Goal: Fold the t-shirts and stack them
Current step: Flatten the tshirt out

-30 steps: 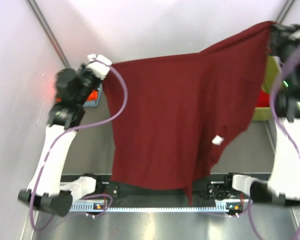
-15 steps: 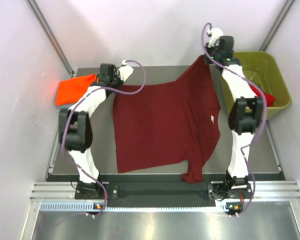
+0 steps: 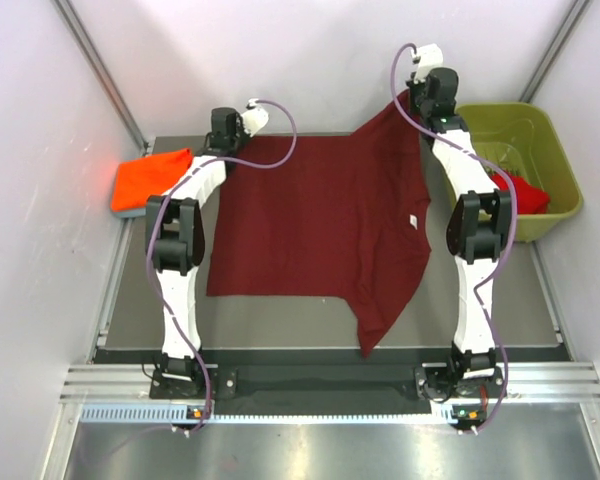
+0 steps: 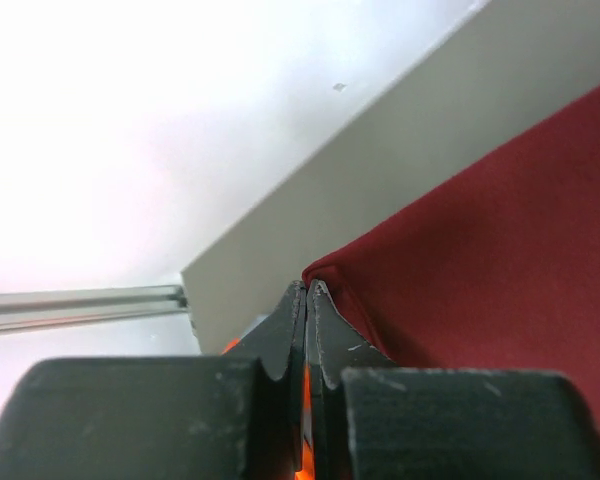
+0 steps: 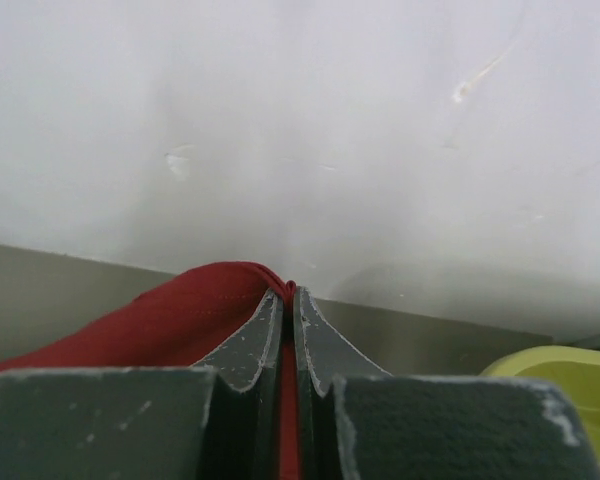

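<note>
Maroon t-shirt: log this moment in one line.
maroon t-shirt: spread on table, unfolded | left gripper: shut on far-left corner | right gripper: shut on far-right corner | orange t-shirt: folded, far left

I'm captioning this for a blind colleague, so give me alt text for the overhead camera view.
A dark maroon t-shirt is spread across the grey table, its two far corners pinched by the left gripper and right gripper. A folded orange t-shirt sits far left, and an olive-green bin at right holds a red shirt.
</note>
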### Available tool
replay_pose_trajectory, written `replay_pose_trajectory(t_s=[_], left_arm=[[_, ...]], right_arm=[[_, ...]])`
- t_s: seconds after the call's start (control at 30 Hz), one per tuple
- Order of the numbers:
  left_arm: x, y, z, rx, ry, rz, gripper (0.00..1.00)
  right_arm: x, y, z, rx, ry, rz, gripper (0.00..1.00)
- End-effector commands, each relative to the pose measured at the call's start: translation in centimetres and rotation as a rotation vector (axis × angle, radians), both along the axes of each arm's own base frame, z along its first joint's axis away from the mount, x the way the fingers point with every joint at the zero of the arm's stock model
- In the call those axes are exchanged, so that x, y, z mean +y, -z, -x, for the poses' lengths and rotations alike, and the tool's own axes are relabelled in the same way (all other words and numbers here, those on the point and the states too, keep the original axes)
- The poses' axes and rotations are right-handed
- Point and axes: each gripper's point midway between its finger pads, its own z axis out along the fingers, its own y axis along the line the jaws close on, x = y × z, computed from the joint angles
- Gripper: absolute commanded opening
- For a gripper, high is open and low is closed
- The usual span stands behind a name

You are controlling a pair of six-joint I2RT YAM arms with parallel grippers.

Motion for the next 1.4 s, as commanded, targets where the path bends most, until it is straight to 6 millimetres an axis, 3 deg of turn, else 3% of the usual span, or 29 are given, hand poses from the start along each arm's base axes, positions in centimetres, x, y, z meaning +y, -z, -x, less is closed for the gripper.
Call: replay_pose_trajectory(t_s=[0.0, 0.23, 0.33, 0.43, 0.53, 0.63, 0.7, 0.73, 0.77, 0.83, 0.87, 0.9, 0.93, 0.97, 1.0, 1.03, 1.07, 1.1, 1.13, 1.17, 1.2, 1.23, 1.27, 1.3, 1.37], left_arm=[[2.0, -2.6, -2.8, -0.164, -0.077, -0.059, 0.00], [4.2, -3.8, -4.5, -0.292, -0.179, -0.085, 0.00], [4.5, -5.0, -4.2, -0.291, -0.198, -0.033, 0.00], [5.4, -6.1, -3.7, -0.336, -0.210, -0.070, 0.00], [6.5, -6.0, -4.0, -0.344, -0.249, -0.114, 0.00], [6.3, -8.5, -3.5, -0.382, -0.255, -0.103, 0.00], [5.4, -11.7, -2.2, -0.414, -0.227, -0.039, 0.00], [4.8, -12.8, -1.6, -0.423, -0.210, -0.010, 0.00], [4.4, -15.0, 0.0, -0.420, -0.196, 0.044, 0.00], [2.6, -17.1, 1.7, -0.412, -0.137, 0.165, 0.00], [2.5, -20.3, 3.6, -0.434, -0.123, 0.212, 0.00], [2.1, -20.2, 4.7, -0.385, -0.112, 0.241, 0.00], [1.5, -20.5, 5.8, -0.356, -0.103, 0.310, 0.00], [1.3, -22.8, 7.7, -0.367, -0.089, 0.346, 0.00], [1.0, -21.9, 9.2, -0.294, -0.082, 0.361, 0.00], [0.1, -21.5, 10.5, -0.247, -0.048, 0.410, 0.00], [-0.3, -23.3, 12.8, -0.254, -0.026, 0.442, 0.00], [-0.5, -22.3, 14.4, -0.190, -0.026, 0.460, 0.00], [-1.2, -20.8, 15.8, -0.134, -0.013, 0.502, 0.00], [-1.9, -22.4, 18.6, -0.138, 0.037, 0.533, 0.00], [-2.2, -22.3, 20.0, -0.120, 0.053, 0.548, 0.00], [-2.8, -20.4, 21.7, -0.053, 0.054, 0.561, 0.00], [-3.3, -22.0, 24.1, -0.071, 0.096, 0.590, 0.00], [-3.4, -22.1, 25.4, -0.060, 0.106, 0.608, 0.00], [-4.2, -22.0, 29.1, -0.015, 0.149, 0.649, 0.00]], right_arm=[[-1.1, -4.5, -1.4, -0.169, 0.067, 0.006, 0.00], [-0.6, -2.8, -3.2, -0.185, 0.074, -0.002, 0.00], [-0.4, -3.9, -2.6, -0.193, 0.077, 0.012, 0.00], [-1.8, -5.6, -2.4, -0.231, 0.104, 0.052, 0.00], [-2.8, -5.7, -2.4, -0.237, 0.129, 0.107, 0.00], [-3.1, -7.2, -1.5, -0.235, 0.135, 0.075, 0.00], [-2.7, -8.7, -0.6, -0.237, 0.117, 0.064, 0.00], [-2.4, -10.9, 0.6, -0.252, 0.111, 0.050, 0.00], [-2.1, -11.4, 1.4, -0.234, 0.094, 0.044, 0.00], [-1.9, -15.2, 4.0, -0.260, 0.077, 0.023, 0.00], [-1.8, -16.4, 4.9, -0.270, 0.068, 0.015, 0.00], [-2.0, -19.9, 7.2, -0.314, 0.068, -0.011, 0.00], [-2.0, -20.1, 8.2, -0.305, 0.069, -0.021, 0.00], [-2.0, -21.1, 9.4, -0.310, 0.058, -0.034, 0.00], [-1.9, -23.7, 12.3, -0.331, 0.045, -0.062, 0.00], [-1.7, -22.7, 13.4, -0.292, 0.034, -0.077, 0.00], [-1.1, -22.8, 14.8, -0.275, 0.000, -0.094, 0.00], [-0.8, -23.0, 17.8, -0.252, -0.026, -0.115, 0.00], [-0.5, -23.0, 19.4, -0.245, -0.046, -0.119, 0.00], [-0.1, -23.2, 21.1, -0.245, -0.070, -0.122, 0.00], [-0.2, -25.6, 24.8, -0.294, -0.084, -0.134, 0.00], [-0.1, -23.9, 25.9, -0.257, -0.089, -0.138, 0.00], [-0.1, -24.0, 27.5, -0.262, -0.095, -0.142, 0.00], [-0.5, -25.5, 31.0, -0.299, -0.101, -0.150, 0.00], [-0.6, -23.8, 33.5, -0.261, -0.109, -0.147, 0.00]])
